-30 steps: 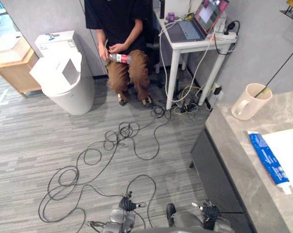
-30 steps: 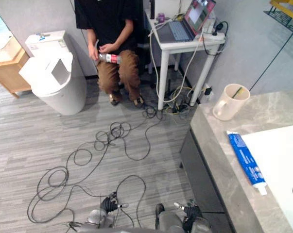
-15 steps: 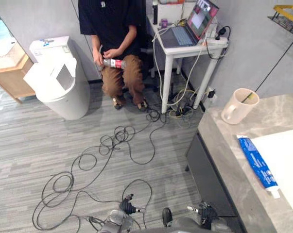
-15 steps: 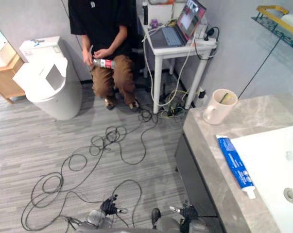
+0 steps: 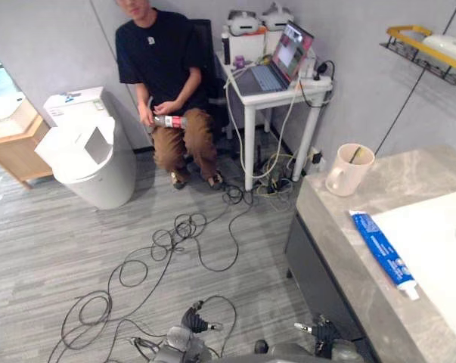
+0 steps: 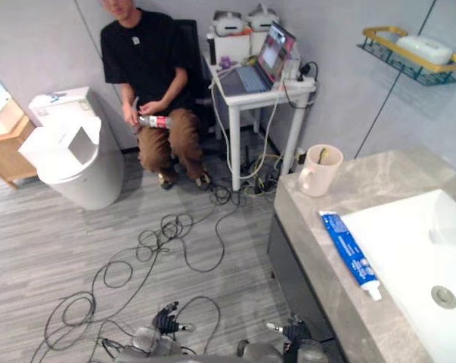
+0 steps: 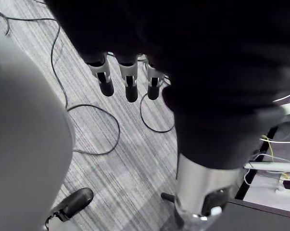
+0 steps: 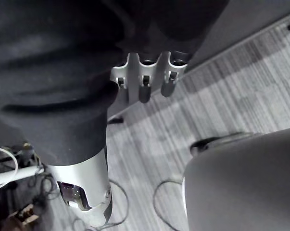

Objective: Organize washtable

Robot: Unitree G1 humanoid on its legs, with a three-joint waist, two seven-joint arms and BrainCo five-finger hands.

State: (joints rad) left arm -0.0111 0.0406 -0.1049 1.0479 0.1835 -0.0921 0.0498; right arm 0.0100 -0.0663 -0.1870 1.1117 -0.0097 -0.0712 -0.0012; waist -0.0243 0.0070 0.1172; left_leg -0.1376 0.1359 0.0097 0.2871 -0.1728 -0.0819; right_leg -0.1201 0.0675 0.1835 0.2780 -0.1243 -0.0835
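- Floor (image 5: 76, 242) of grey planks spreads between the robot and the far wall, giving open room to step up to the work.
- Grey stone bench (image 5: 341, 227) runs along the robot's right side. The white sink (image 5: 439, 242) takes up most of its top and leaves a narrow bare strip along the front edge.
- Toilet (image 5: 84, 155) stands well apart on the left, and a person (image 5: 163, 76) sits by the back wall. Both are clear of any reach toward the bench.
- Wall shelf (image 5: 424, 45) hangs above the bench's far end. It looks a likely home for loose items, though that is only a guess.
- Cream mug (image 5: 347, 171) stands upright on the bench's far corner, close to both edges, with a toothbrush (image 5: 355, 155) leaning inside. A careless nudge there could tip it to the floor.
- Blue toothpaste tube (image 5: 380, 243) lies flat on the bare strip just beside the sink rim, cap toward the robot. It is loose and apparently waiting to be put away.
- Left robot hand (image 5: 191, 321) and right robot hand (image 5: 322, 333) hang low at the robot's sides, well short of the bench. In the wrist views the left fingers (image 7: 128, 84) and right fingers (image 8: 145, 79) are loosely extended and hold nothing, so the tidying appears not yet begun.
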